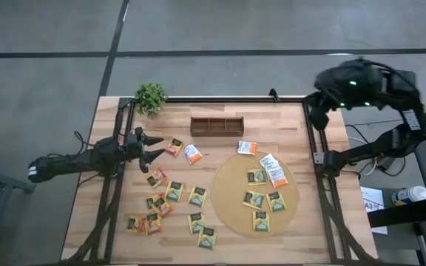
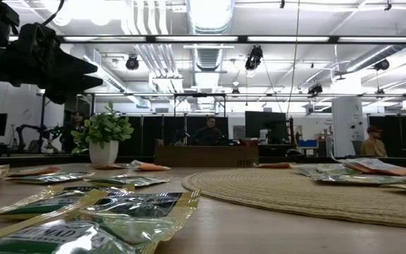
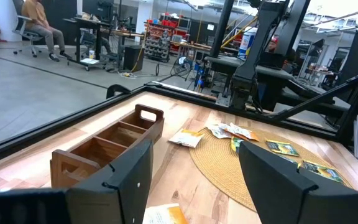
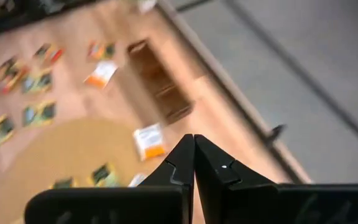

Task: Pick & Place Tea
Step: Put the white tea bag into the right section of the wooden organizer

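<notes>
I have the left hand (image 1: 156,145) hovering at the left side of the pale wooden tabletop (image 1: 220,240), fingers spread apart and holding nothing. It points across toward the brown wooden three-slot tray (image 1: 217,125), which sits near the far edge, and all three slots look bare in the left wrist view.

The tea is scattered everywhere. A cluster of small flat yellow-green paper sachets with dark labels (image 1: 174,191) lies in the left half of the tabletop, with a few orange-red sachets (image 1: 173,147) mixed in, one of those just beside my left hand. A white-and-orange sachet (image 1: 192,154) lies a little further toward the middle. More sachets rest on the large round tan woven mat (image 1: 231,192), including another white-and-orange pair (image 1: 274,170) near its far rim.

The right hand (image 4: 194,163) is moving high above the right rear corner of the tabletop, fingers pressed together and empty, well apart from everything.

I judge this as the approach for a pick: nothing is gripped and nothing is sorted yet. The next move, as I see it, calls for opening the right hand and bringing it in over the table toward the sachets on the mat. These packets lie flat against the wood, so catching an edge will be the fiddly part.
</notes>
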